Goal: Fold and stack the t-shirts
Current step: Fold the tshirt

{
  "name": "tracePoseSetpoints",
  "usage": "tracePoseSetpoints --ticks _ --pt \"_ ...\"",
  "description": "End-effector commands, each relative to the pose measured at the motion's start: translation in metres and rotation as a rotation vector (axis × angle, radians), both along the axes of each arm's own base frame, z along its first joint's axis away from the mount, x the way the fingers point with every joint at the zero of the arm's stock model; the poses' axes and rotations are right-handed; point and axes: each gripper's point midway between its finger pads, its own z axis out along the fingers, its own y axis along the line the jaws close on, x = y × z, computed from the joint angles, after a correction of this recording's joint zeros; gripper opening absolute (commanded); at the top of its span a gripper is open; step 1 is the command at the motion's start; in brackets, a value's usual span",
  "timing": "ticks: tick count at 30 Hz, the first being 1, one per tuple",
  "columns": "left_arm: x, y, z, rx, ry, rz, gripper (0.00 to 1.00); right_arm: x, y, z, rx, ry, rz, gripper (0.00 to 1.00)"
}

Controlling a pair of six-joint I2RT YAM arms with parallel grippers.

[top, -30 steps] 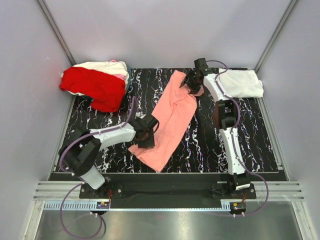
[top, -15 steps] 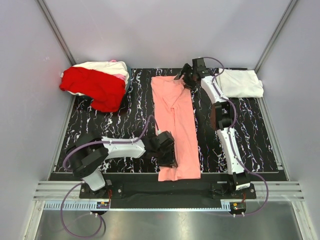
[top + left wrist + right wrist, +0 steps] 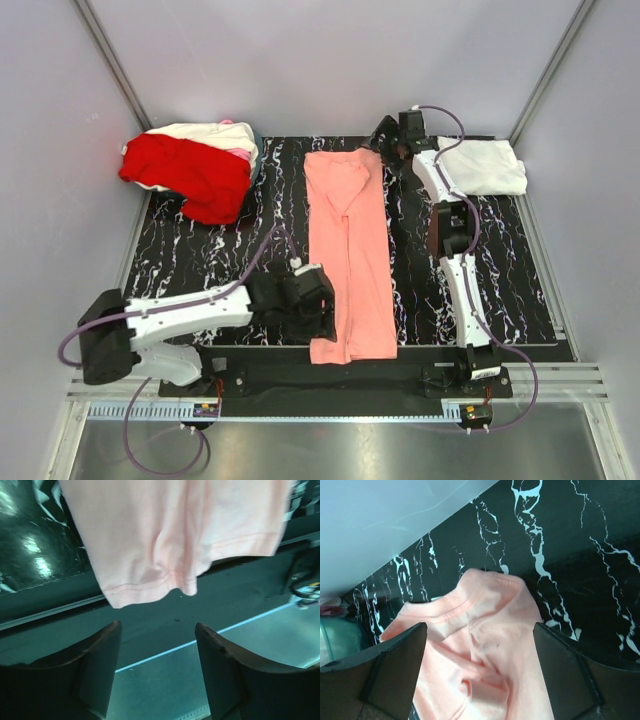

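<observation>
Robotics lab cell here: plain pale-grey enclosure walls (image 3: 330, 60) beyond the fingers (image 3: 395, 675), black white-veined marble-look tabletop (image 3: 505, 285) under them, white-and-black robot arms (image 3: 180, 315) bolted by ribbed aluminium rails (image 3: 580, 380) at the near edge.

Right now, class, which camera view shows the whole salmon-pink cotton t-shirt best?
The top external view: the salmon-pink cotton t-shirt lies full length on the black marbled table, collar far, hem near. The left wrist view shows only its hem; the right wrist view only its collar end.
</observation>
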Motion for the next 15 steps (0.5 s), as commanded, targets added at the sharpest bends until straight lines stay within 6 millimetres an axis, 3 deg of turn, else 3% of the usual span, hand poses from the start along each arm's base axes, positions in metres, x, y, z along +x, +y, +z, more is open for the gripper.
tracePoseSetpoints --ticks 1,2,3,4,5,6,7,8,9,11,12,14,15 --pt "0.04 0.025 0.032 0.059 -0.163 0.051 0.68 -0.002 -0.006 0.154 0.006 -0.258 0.016 0.95" --pt "0.048 0.025 0.033 0.059 -0.178 0.044 0.68 -0.01 -0.008 0.15 -0.016 -0.234 0.027 0.95" --pt "0.063 0.026 0.033 0.067 -0.201 0.035 0.68 -0.024 -0.012 0.189 -0.02 -0.27 0.022 0.95" --pt "0.074 0.022 0.04 0.058 -0.221 0.035 0.68 -0.034 -0.015 0.195 -0.028 -0.258 0.017 0.95" --pt "0.089 0.023 0.042 0.063 -0.238 0.053 0.67 -0.051 -0.018 0.16 -0.051 -0.164 0.016 0.95" --pt "0.101 0.021 0.038 0.081 -0.26 0.028 0.67 -0.073 -0.02 0.199 -0.052 -0.214 0.011 0.95" --pt "0.11 0.019 0.039 0.087 -0.271 0.03 0.66 -0.085 -0.023 0.198 -0.073 -0.21 0.002 0.95" --pt "0.132 0.015 0.048 0.066 -0.304 0.057 0.66 -0.108 -0.027 0.162 -0.117 -0.117 0.005 0.95" --pt "0.143 0.014 0.039 0.095 -0.3 0.034 0.65 -0.128 -0.023 0.178 -0.135 -0.129 0.018 0.95" --pt "0.174 0.019 0.04 0.111 -0.308 0.073 0.64 -0.164 -0.022 0.14 -0.192 -0.003 0.062 0.94" --pt "0.192 0.013 0.039 0.117 -0.317 0.069 0.64 -0.179 -0.016 0.136 -0.205 0.025 0.086 0.93" --pt "0.221 0.019 0.036 0.126 -0.316 0.107 0.63 -0.209 -0.011 0.105 -0.227 0.134 0.14 0.91" --pt "0.235 0.011 0.031 0.115 -0.306 0.093 0.63 -0.219 -0.008 0.1 -0.228 0.157 0.159 0.89"
